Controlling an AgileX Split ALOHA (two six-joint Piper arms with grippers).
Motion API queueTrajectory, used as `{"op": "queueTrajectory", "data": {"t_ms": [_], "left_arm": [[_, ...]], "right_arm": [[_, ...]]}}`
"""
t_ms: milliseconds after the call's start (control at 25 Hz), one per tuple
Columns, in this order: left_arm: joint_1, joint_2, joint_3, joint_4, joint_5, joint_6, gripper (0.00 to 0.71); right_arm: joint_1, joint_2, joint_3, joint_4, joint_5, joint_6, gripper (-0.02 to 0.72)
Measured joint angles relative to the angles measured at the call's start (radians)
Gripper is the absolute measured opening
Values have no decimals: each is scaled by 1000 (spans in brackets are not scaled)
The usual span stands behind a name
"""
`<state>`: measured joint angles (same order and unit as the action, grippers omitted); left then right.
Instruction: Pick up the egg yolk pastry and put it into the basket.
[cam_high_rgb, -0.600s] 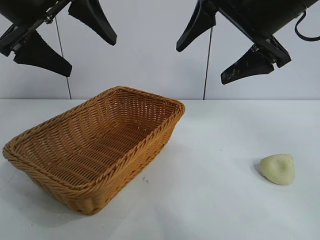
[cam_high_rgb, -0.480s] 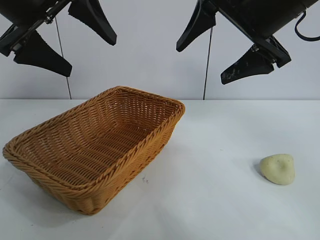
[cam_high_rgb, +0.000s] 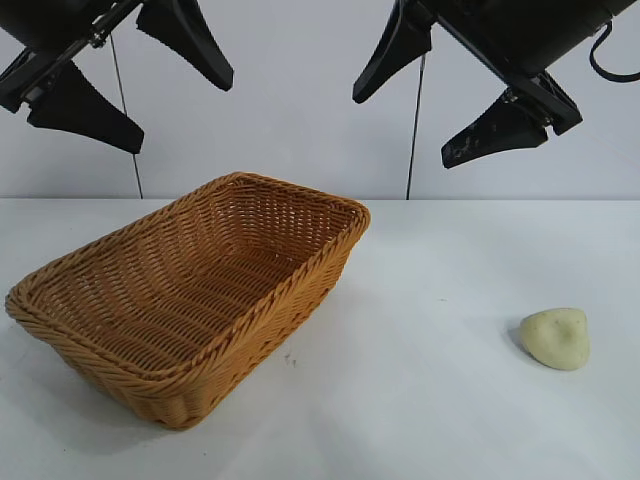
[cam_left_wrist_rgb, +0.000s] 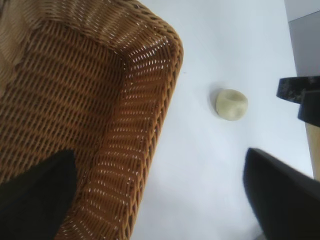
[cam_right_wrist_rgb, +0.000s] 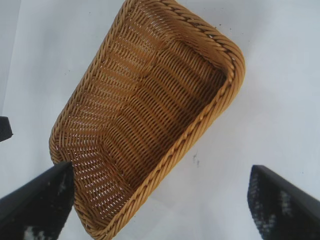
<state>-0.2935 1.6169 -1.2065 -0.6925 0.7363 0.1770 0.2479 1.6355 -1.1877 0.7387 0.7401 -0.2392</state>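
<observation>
White tabletop (cam_high_rgb: 420, 400) and a pale wall fill the scene, with the wicker basket (cam_high_rgb: 190, 300) sitting empty at the left and the egg yolk pastry (cam_high_rgb: 556, 338) lying on the bare table well apart from it, toward the right. Both arms are cut off by the top edge, so only their fingers show: the left gripper (cam_high_rgb: 125, 85) hangs released high above the basket, and the right gripper (cam_high_rgb: 445, 95) hangs spread wide, holding nothing. No writing is readable anywhere.
</observation>
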Motion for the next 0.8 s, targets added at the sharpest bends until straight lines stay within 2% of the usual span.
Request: {"op": "queueTrajectory", "data": {"t_ms": [480, 680, 760, 800], "left_arm": [[6, -1, 0, 5, -3, -15, 647], [19, -48, 29, 107, 37, -170, 647], [13, -69, 48, 137, 43, -213, 647], [-7, -115, 107, 185, 45, -299, 647]], "right_arm": [[0, 0, 0, 0, 0, 0, 666], [0, 0, 0, 0, 0, 0, 666], [0, 0, 0, 0, 0, 0, 666], [0, 0, 0, 0, 0, 0, 666]]}}
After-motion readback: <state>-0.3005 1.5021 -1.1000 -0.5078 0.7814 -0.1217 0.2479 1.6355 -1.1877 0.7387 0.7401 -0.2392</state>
